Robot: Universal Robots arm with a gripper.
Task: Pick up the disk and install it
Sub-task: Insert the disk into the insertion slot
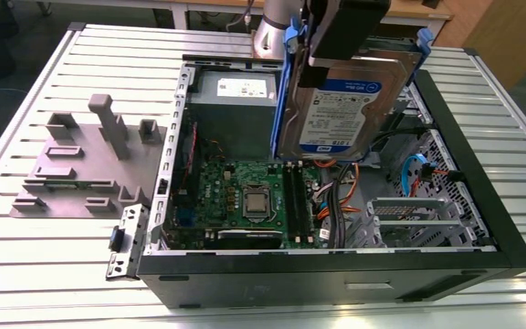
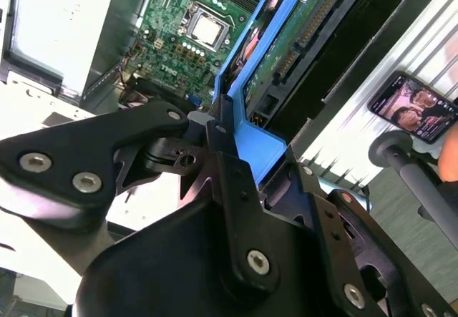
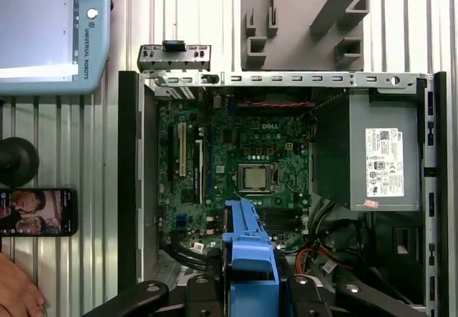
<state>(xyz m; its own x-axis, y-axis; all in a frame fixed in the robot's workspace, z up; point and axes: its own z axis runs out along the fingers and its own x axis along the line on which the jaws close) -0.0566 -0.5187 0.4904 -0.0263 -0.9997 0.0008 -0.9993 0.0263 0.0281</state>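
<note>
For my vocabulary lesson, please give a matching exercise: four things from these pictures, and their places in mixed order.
1. silver hard disk in a blue plastic frame
2. green circuit board
3. grey plastic fixture
4. grey metal box with white sticker

A. lining the floor of the open black computer case
B. on the slatted metal table, outside the case
C. clamped in the pincer, above the case
D. in a corner of the case

Pairs: 1-C, 2-A, 3-B, 4-D

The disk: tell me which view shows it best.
The exterior view: the disk hangs upright over the open computer case, label facing the camera. The second wrist view shows its circuit-board underside; the first wrist view, its blue frame end-on.
</note>
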